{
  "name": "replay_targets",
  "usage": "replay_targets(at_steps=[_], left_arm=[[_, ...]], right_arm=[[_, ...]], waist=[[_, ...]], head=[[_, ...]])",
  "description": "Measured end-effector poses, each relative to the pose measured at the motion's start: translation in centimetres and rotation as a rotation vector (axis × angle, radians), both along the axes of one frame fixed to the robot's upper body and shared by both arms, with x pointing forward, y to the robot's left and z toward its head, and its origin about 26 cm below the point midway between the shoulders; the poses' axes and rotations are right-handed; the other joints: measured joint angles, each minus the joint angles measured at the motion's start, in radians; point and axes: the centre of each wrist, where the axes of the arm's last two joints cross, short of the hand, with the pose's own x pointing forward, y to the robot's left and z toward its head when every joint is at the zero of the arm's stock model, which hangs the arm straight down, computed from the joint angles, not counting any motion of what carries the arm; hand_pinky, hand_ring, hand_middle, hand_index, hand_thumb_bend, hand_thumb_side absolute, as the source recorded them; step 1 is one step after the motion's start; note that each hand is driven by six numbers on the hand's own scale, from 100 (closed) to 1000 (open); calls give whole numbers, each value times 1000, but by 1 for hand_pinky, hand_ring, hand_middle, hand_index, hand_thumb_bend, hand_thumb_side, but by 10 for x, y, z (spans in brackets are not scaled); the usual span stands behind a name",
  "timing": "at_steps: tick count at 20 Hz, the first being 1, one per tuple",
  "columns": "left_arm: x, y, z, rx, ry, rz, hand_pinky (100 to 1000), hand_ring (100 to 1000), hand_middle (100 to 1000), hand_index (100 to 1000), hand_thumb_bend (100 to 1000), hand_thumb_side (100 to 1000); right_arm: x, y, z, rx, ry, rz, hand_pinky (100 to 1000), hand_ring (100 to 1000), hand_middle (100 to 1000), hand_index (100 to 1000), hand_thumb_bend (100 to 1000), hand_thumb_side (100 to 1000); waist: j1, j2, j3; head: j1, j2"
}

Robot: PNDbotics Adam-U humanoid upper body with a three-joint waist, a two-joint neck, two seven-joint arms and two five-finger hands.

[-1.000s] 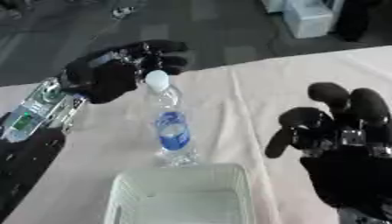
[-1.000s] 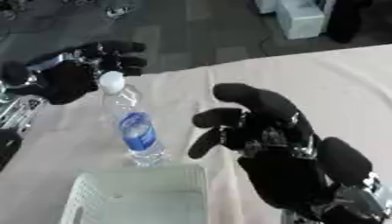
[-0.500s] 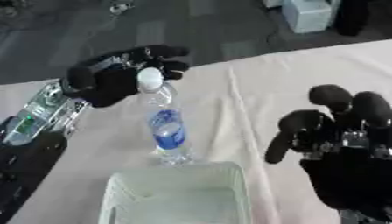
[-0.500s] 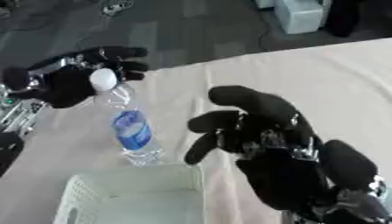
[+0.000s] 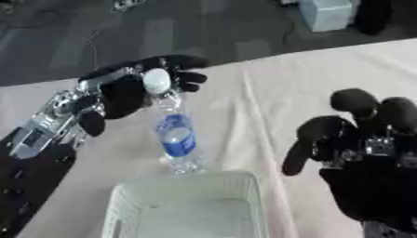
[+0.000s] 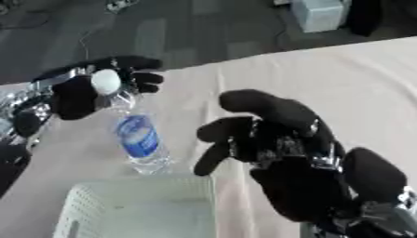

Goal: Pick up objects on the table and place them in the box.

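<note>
Bottle: a clear plastic water bottle (image 5: 174,135) with a white cap and a blue label is standing on the desk, leaning a little, its cap end tipping toward the left hand.

Bottle position: its base is sitting just beyond the far rim of the box, touching or nearly touching that rim; which of the two cannot be told.

Box: a white plastic basket with ribbed walls (image 5: 187,206) is lying at the near edge of the desk, directly in front of the bottle; nothing is showing inside it.

Left hand: the black left hand (image 5: 122,95) is reaching in from the left of the bottle and is sitting at the bottle's neck and cap.

Left fingers: the fingers (image 5: 184,62) are stretching out beside and behind the cap, not closed on it, so they are not holding the bottle.

Right hand: the black right hand (image 6: 277,139) is hanging in the air to the right of the bottle, well apart from it.

Right fingers: the fingers (image 6: 252,103) are bending loosely and spreading, holding nothing.

Desk: the desk with a pale beige cloth cover (image 5: 269,88) is carrying both bottle and box, with creases in the cloth running to the right of the bottle.
</note>
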Motion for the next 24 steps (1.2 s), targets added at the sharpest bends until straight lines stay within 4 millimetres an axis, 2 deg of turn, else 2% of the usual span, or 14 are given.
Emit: replay_targets(at_steps=[4, 9, 12, 24], left_arm=[[0, -1, -1, 21, -30, 54, 1000, 993, 1000, 1000, 991, 508], [1, -6, -4, 21, -63, 123, 998, 951, 1000, 999, 984, 467], [2, -7, -8, -3, -73, 171, 953, 917, 1000, 974, 999, 442], [4, -13, -17, -111, -111, 344, 947, 892, 1000, 952, 1000, 464]], right_arm=[[0, 0, 0, -2, 1, 1, 697, 848, 907, 925, 100, 1000], [0, -1, 1, -13, -1, 1, 698, 849, 908, 924, 100, 1000], [-1, -2, 1, -13, -2, 4, 698, 849, 908, 924, 100, 1000], [-3, -4, 3, -24, -4, 10, 698, 850, 909, 923, 100, 1000]], waist=[[0, 5, 0], [0, 7, 2], [4, 9, 3], [8, 12, 3]], head=[[0, 0], [0, 0], [-1, 0], [-1, 1]])
